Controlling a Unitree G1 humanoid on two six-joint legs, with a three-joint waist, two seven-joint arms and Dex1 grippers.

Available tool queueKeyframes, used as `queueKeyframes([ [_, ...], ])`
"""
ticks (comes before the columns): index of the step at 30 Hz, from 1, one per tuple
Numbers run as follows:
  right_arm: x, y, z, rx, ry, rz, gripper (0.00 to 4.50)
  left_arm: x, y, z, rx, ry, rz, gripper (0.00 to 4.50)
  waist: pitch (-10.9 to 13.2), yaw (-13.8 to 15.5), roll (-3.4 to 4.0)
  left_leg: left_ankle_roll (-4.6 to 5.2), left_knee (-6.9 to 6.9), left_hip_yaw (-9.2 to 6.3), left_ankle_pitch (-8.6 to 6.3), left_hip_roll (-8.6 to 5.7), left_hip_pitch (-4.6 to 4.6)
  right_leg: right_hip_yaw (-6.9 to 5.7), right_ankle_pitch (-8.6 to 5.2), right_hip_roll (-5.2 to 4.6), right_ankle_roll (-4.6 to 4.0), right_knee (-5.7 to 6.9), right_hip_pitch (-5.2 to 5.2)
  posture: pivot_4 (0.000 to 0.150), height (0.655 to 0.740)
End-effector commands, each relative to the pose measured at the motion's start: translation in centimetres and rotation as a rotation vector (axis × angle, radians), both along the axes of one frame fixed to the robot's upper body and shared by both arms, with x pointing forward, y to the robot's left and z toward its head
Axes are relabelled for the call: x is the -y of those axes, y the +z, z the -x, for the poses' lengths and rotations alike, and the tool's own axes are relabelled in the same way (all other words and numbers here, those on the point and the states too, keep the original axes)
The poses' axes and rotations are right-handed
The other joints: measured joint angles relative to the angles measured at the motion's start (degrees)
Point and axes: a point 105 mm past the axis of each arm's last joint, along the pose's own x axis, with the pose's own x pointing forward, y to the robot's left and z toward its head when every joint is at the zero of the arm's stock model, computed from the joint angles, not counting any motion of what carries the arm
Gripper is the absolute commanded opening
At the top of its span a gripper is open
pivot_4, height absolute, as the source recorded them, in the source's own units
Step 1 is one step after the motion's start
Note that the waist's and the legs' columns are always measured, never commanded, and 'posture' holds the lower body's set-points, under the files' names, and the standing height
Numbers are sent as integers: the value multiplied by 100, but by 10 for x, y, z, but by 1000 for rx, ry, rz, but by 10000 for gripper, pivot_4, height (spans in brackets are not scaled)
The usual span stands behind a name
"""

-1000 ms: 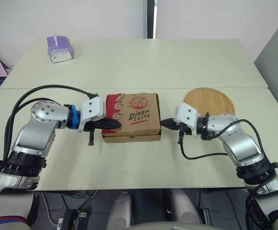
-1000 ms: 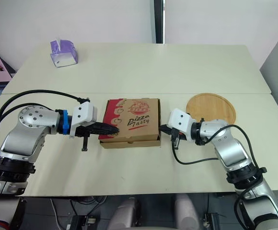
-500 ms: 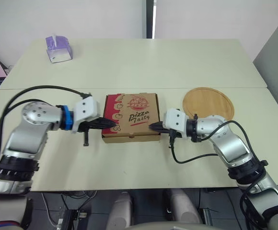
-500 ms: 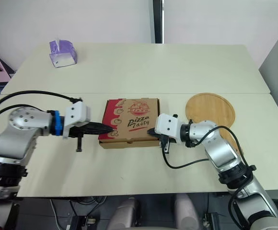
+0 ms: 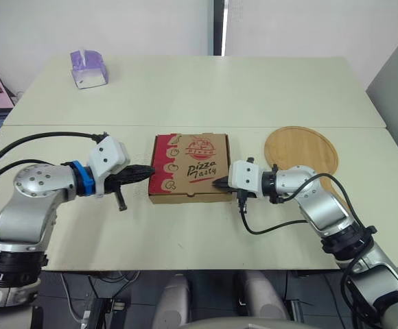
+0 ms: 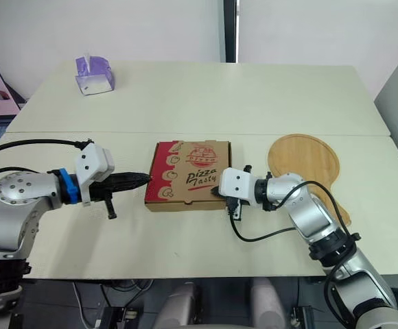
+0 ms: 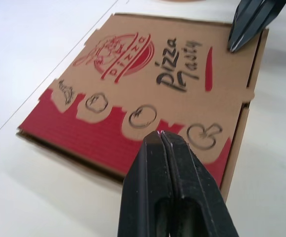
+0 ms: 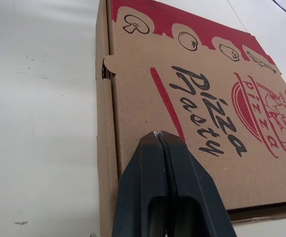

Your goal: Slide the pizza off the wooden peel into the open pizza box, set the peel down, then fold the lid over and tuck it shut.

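big pale table (image 5: 254, 89) under both grippers. on it, right between the two, closed pizza box (image 5: 189, 164) with lid down flat. round wooden peel (image 5: 300, 147) flat on the table, behind the right gripper (image 5: 217, 183) and out to its right. small purple tissue box (image 5: 88, 68) far ahead of the left gripper (image 5: 148, 169), well apart. presses right fingers together at the box's right edge, holding nothing. presses left fingers together too, tip at the box's left edge; cannot tell if touching.
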Motion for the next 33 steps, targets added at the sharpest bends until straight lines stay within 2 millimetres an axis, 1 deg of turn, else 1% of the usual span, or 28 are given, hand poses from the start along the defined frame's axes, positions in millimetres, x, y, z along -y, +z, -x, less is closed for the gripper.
queueKeyframes([
  [1,1,-3,-3,14,-11,30,571,-4,-18,6,-76,21,-44,0,-1,-16,1,0,-1,2,0,0,3,3,0,0,0,0,0,1500,7400],
  [3,2,-5,-5,15,-26,39,571,-7,-28,5,-110,45,-50,0,-1,-15,1,0,-2,4,0,1,5,3,0,1,0,1,1,1500,7400],
  [6,3,-9,-8,18,-41,61,571,-2,-34,5,-123,38,-25,0,-3,-2,0,0,-1,1,0,1,8,0,1,2,-2,1,5,1500,7400],
  [8,2,-8,-8,24,-38,53,571,1,-33,6,-109,32,-12,0,-3,-1,0,0,-2,3,0,0,26,2,1,1,-2,-2,25,1500,7400],
  [10,1,1,-11,66,-47,10,571,-1,-24,4,-64,57,39,0,-3,-2,0,1,-10,3,-1,1,58,1,0,1,-3,-8,56,1500,7400],
  [12,2,12,-17,116,-82,-45,571,-8,-10,0,-9,130,118,0,-3,-2,0,1,-14,3,-1,2,75,2,-2,0,-4,-9,71,1500,7400],
  [14,10,24,-24,147,-145,-108,571,-20,3,-4,47,224,181,0,-2,-2,-2,1,-12,3,-1,3,75,2,-1,1,-4,-9,71,1500,7400],
  [16,19,36,-31,169,-211,-172,571,-34,10,-8,95,321,220,0,-2,-1,-1,1,-12,0,-1,3,74,1,-1,0,-4,-9,70,1500,7400],
  [18,30,42,-37,191,-278,-209,571,-47,9,-11,122,412,227,0,-2,1,-1,0,-13,1,-1,2,74,2,-1,-2,-4,-10,70,1500,7400],
  [20,43,36,-45,186,-366,-204,571,-51,-6,-9,97,461,207,0,-2,1,-1,0,-14,2,-1,1,74,3,-1,-4,-4,-10,71,1500,7400],
  [21,45,30,-46,175,-388,-191,571,-49,-14,-8,77,467,202,0,-2,1,-1,0,-14,4,-1,0,77,5,-1,-5,-4,-11,72,1500,7400],
  [23,45,23,-46,155,-400,-173,571,-44,-20,-8,60,468,200,0,-2,3,-1,0,-15,5,-2,0,77,6,-1,-6,-4,-11,72,1500,7400],
  [26,38,-3,-35,72,-370,-94,571,-31,-31,-8,27,460,212,0,-2,2,-1,0,-15,3,-1,0,76,4,-1,-5,-5,-11,72,1500,7400],
  [28,35,-13,-28,32,-348,-61,571,-24,-35,-6,9,446,218,0,-2,2,-1,0,-15,4,-2,0,77,5,-1,-5,-5,-11,73,1500,7400],
  [30,29,-16,-16,-5,-300,-64,571,-16,-39,-3,-12,427,228,0,-2,4,-1,0,-15,5,-2,-1,76,6,-1,-6,-5,-12,73,1500,7400],
  [33,24,-14,-6,-31,-254,-72,571,-10,-42,1,-34,403,231,0,-2,-1,-1,0,-15,3,-2,0,75,5,-1,-5,-4,-12,73,1500,7400],
])
